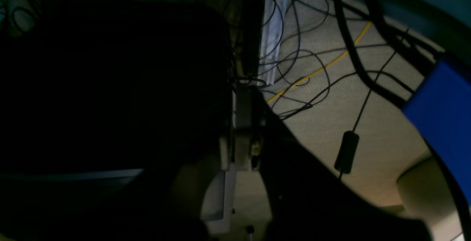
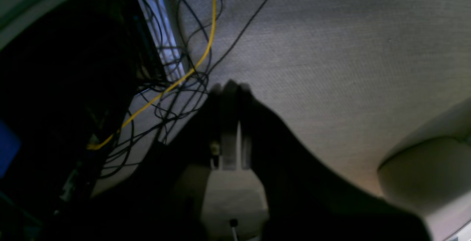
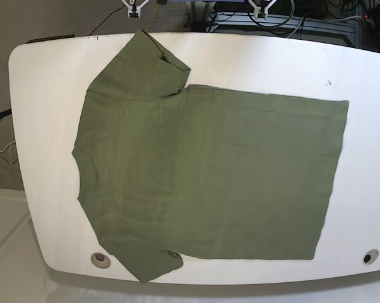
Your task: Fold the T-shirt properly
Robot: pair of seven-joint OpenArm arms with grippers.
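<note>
The olive-green T-shirt (image 3: 209, 170) lies spread flat on the white table (image 3: 45, 126). Its collar points left and its hem right, and the far sleeve (image 3: 158, 63) is slightly doubled over. Both grippers hang beyond the table's far edge, away from the cloth. My right gripper (image 3: 134, 9) is at the top left and my left gripper (image 3: 259, 9) at the top right of the base view. In the wrist views, the left gripper (image 1: 243, 90) and the right gripper (image 2: 232, 88) are shut on nothing, over carpet floor. The T-shirt is out of view there.
Tangled black cables (image 1: 301, 68) and a yellow cable (image 2: 165, 90) lie on the floor behind the table. A blue box (image 1: 441, 112) sits at the right of the left wrist view. Round holes (image 3: 101, 257) (image 3: 367, 257) mark the table's near corners.
</note>
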